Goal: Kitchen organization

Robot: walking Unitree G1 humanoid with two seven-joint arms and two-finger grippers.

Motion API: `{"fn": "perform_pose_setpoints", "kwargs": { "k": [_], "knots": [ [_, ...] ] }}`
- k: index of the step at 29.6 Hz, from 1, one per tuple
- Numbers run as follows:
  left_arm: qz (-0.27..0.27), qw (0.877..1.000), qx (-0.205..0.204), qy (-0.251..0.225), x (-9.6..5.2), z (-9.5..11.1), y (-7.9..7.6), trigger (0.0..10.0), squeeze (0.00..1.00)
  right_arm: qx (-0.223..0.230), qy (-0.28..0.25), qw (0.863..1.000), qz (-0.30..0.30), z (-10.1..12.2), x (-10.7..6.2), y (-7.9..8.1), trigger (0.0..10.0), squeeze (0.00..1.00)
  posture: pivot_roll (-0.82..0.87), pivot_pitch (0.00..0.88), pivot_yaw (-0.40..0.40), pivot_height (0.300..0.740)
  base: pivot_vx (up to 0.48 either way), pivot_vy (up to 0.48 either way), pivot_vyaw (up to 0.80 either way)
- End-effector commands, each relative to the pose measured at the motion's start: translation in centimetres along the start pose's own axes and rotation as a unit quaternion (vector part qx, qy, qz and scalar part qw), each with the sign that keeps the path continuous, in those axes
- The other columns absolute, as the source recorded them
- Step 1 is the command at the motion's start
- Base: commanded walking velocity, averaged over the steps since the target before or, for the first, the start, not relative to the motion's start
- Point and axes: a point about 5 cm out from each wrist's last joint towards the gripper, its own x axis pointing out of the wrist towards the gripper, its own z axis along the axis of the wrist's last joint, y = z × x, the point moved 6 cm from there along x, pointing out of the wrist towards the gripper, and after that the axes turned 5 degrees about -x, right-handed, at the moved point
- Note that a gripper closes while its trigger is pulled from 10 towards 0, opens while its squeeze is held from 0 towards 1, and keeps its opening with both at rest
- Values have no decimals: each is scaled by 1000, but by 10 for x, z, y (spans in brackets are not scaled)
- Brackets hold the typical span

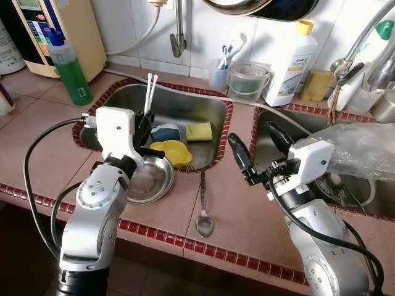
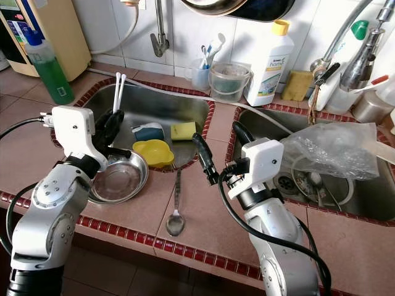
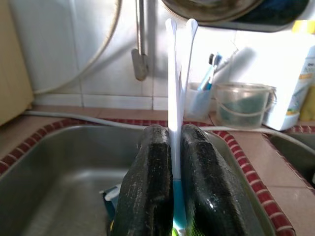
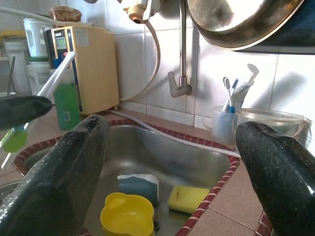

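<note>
Jaws clamp white utensils (image 1: pixel 150 92); sponge (image 1: pixel 199 131), yellow cup (image 1: pixel 173 152), spoon (image 1: pixel 204 213) lie loose

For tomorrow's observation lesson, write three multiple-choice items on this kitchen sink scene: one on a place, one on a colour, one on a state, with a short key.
1. Where does the metal spoon lie?
A. on the tiled counter between the two sinks
B. inside the steel bowl
C. in the toothbrush cup

2. What colour is the small cup in the left sink?
A. red
B. yellow
C. black

3. How is the left gripper?
A. open over the faucet
B. shut on two white sticks
C. resting flat on the counter

Key: 1 A, it lies on bare tiles beside the sink rim. 2 B, it is yellow, beside the yellow sponge. 3 B, the white sticks rise from between its closed fingers.
</note>
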Motion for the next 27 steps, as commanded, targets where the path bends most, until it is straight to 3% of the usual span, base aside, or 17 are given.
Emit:
{"fn": "perform_pose_setpoints", "kwargs": {
  "k": [1,15,27],
  "knots": [
    [-16,1000,2,-1,1,-2,-6,10000,0,0,1,1000,-5,-1,-1,-2,10000,0,-108,75,-9,740,0,0,0],
    [-146,989,7,9,24,-16,-60,10000,0,15,31,999,-37,-7,-23,0,10000,0,-209,99,51,740,0,0,0],
    [-190,982,19,11,43,-26,-72,10000,0,11,71,996,-56,-15,-52,3,10000,0,-260,108,75,740,0,0,0]
  ]
}}
